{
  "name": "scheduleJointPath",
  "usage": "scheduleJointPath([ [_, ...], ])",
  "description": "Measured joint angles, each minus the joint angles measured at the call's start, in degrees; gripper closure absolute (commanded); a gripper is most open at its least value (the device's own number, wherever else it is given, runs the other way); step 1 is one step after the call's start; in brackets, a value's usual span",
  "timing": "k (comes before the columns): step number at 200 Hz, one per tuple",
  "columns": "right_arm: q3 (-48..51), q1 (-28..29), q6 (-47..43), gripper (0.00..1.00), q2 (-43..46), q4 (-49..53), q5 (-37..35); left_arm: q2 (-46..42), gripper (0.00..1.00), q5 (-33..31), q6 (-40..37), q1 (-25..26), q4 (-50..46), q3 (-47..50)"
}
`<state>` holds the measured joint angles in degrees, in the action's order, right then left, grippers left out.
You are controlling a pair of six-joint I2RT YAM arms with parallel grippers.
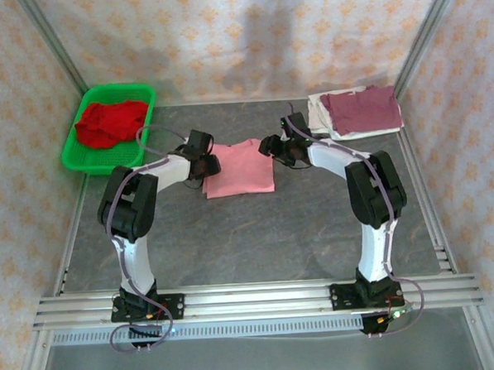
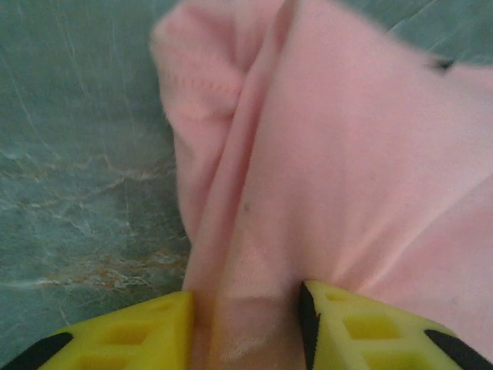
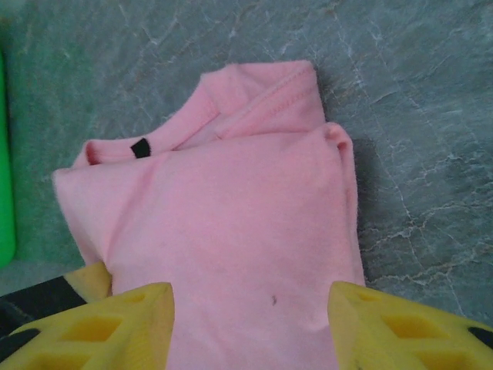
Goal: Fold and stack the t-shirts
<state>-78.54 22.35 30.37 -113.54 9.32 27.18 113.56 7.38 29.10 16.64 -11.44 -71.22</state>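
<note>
The pink t-shirt lies folded in the middle of the gray table, between the 2 arms. The left gripper is at the shirt's left edge. Its 2 yellow fingers are still partly open and closing, and pink cloth lies between them. The right gripper is at the shirt's far right corner. Its yellow fingers stand wide apart and hold nothing, and the shirt lies flat below them. A small black tag shows at the shirt's neck.

In the far left corner sits a green basket with 1 red t-shirt crumpled inside. In the far right corner, 1 folded maroon t-shirt lies on top of an off-white t-shirt.
</note>
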Motion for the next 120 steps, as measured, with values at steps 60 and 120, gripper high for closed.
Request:
scheduleJointPath([
  [60, -2.32, 0.26, -1.75, 0.45, -5.95, 3.56, 1.81, 0.17, 0.65, 0.11, -0.13, -0.04, -0.28, -1.01],
  [120, -5.18, 3.37, -2.36, 0.52, -8.04, 3.15, 4.02, 0.17, 0.66, 0.28, -0.09, -0.04, 0.39, -0.57],
])
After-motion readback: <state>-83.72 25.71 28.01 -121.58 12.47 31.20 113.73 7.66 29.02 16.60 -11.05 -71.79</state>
